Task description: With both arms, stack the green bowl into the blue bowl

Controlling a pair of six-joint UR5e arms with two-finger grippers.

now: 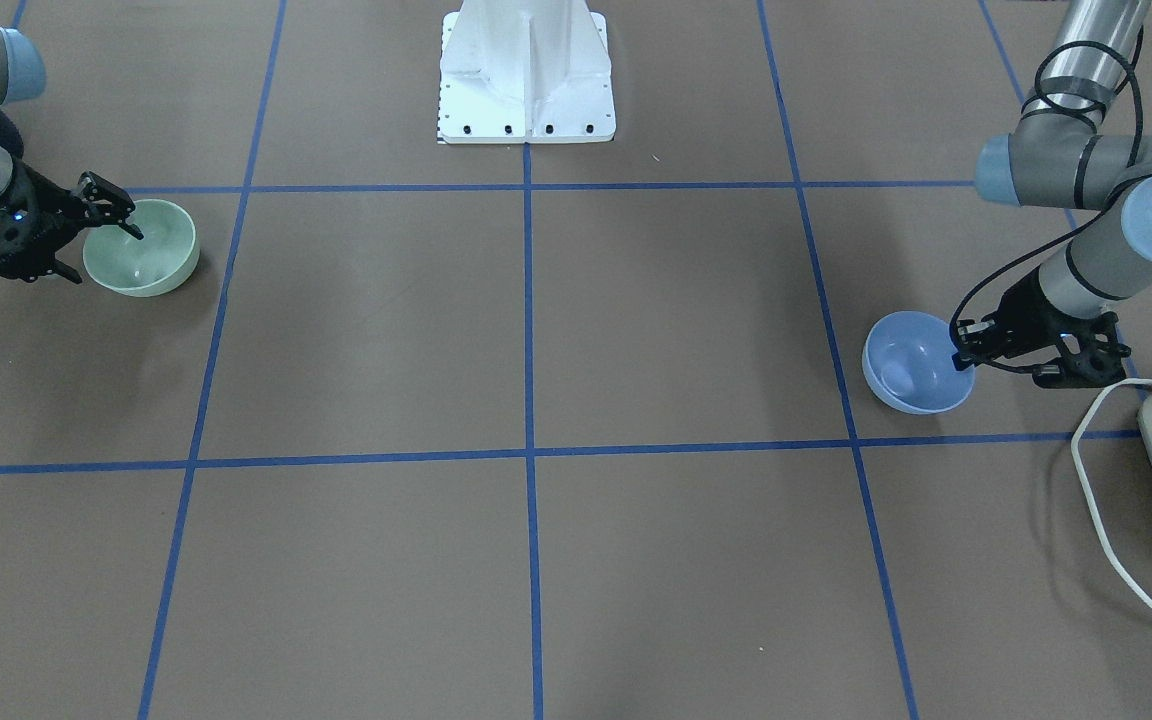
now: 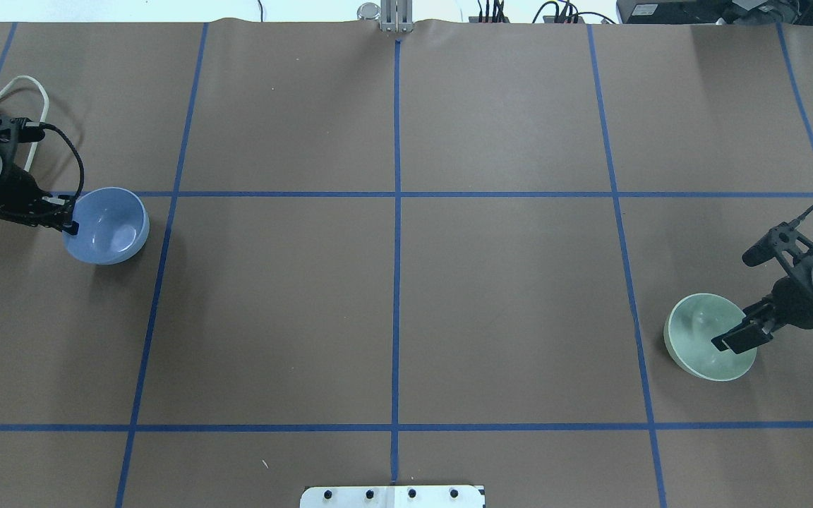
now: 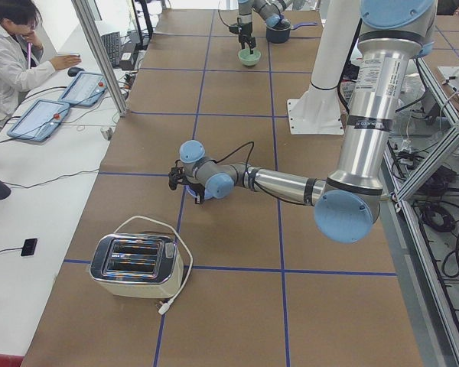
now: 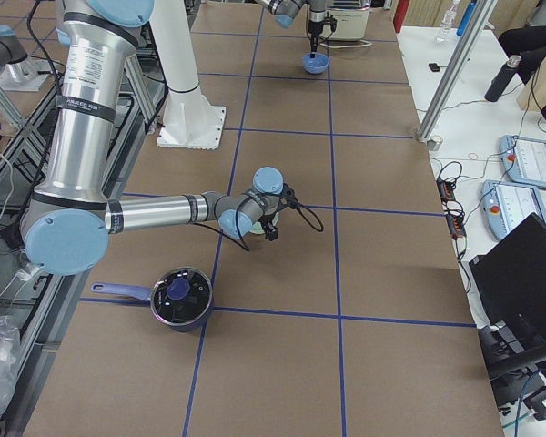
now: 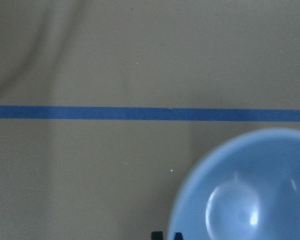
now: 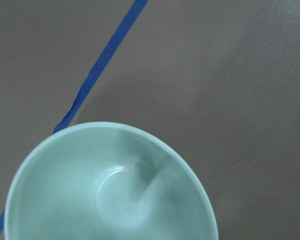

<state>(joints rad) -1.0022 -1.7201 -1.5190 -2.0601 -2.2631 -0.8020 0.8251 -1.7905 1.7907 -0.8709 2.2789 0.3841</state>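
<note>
Green bowl [image 2: 696, 330], blue bowl [image 2: 111, 227] (well apart)

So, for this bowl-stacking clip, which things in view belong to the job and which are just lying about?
Part of the job:
green bowl, with the right gripper at its rim
blue bowl, with the left gripper at its rim

Just lying about:
toaster, near the blue bowl
dark pot, near the green bowl
</note>
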